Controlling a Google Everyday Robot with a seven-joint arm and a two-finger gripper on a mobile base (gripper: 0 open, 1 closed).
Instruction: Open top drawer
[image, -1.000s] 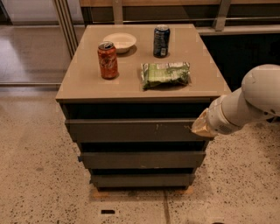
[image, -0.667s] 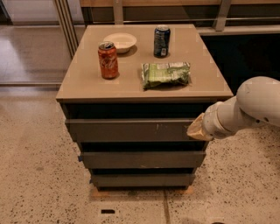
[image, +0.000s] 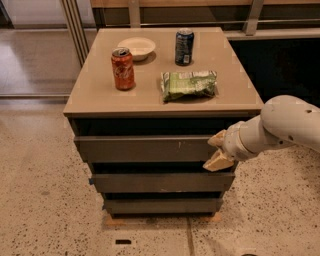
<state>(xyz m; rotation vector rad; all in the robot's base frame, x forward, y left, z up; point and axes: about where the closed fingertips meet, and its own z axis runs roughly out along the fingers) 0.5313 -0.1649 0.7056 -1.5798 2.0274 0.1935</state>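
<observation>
Nearest the camera is speckled floor, with the cabinet standing on it. Three handleless drawer fronts are stacked, each set further back than the one above. The bottom drawer and the middle drawer are both shut, so their contents are not visible.

The gripper comes in from the right on a white arm and sits at the right end of the top drawer. Its fingers are spread, one tan tip by the panel's upper edge and the other by its lower edge. Contact with the panel cannot be confirmed.

The top drawer is the widest front, directly under the cabinet top, with pale scratches right of centre. It appears shut, with a dark gap above it and nothing of its inside showing.

Step in hand, as judged: taking hold of the drawer front; the pull is not yet done. The next move calls for the fingers to close on the panel's right end, then a straight pull toward the near side. A hold this far off-centre may skew the drawer or slip.

On the cabinet top, a red can stands upright at near left. A green bag lies flat to its right, apparently sealed. Further back, a pale bowl looks empty. A dark can stands upright to its right.
</observation>
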